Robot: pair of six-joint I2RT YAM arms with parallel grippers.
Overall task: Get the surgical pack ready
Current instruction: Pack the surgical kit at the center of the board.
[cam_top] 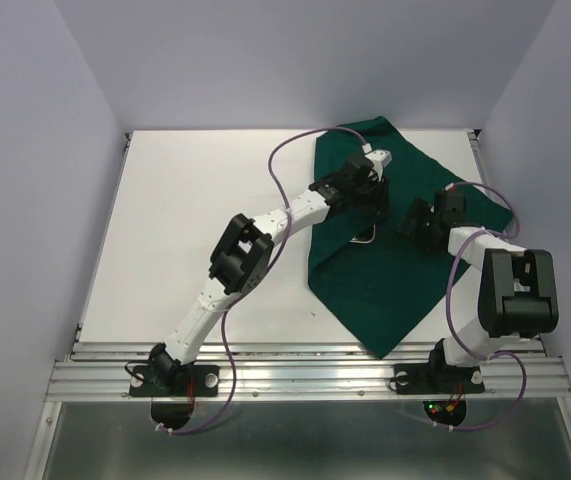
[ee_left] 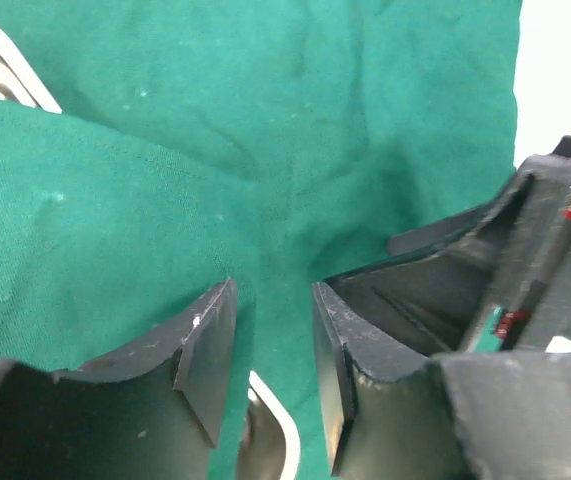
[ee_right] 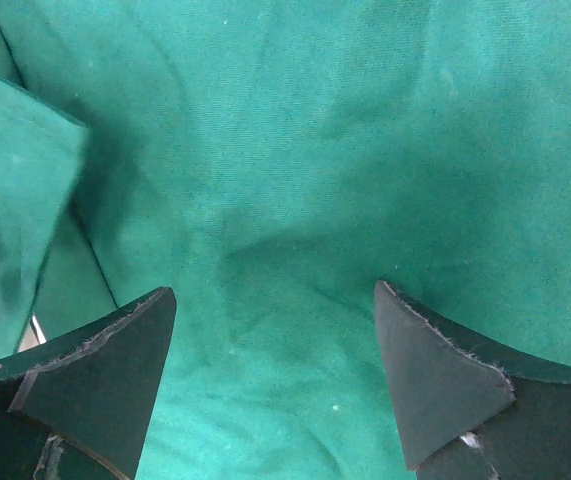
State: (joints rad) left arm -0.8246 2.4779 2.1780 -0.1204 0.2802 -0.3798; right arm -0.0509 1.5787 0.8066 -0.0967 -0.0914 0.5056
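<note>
The dark green drape (cam_top: pixel 395 280) lies on the right half of the white table, folded over itself. My left gripper (cam_top: pixel 363 195) hovers low over its middle, jaws a narrow gap apart with nothing between them (ee_left: pixel 270 290). A fold of the drape (ee_left: pixel 85 230) covers most of the steel tray; only bits of its rim show (ee_left: pixel 283 425), and a sliver shows in the top view (cam_top: pixel 367 238). My right gripper (cam_top: pixel 412 225) is wide open over bare drape (ee_right: pixel 275 290), holding nothing. Forceps, gauze pads and packet are hidden.
The white table (cam_top: pixel 205 210) is bordered by pale walls at the back and sides. The left arm's purple cable arcs above the drape's far corner (cam_top: pixel 295 150). A metal rail (cam_top: pixel 305 370) runs along the near edge by the arm bases.
</note>
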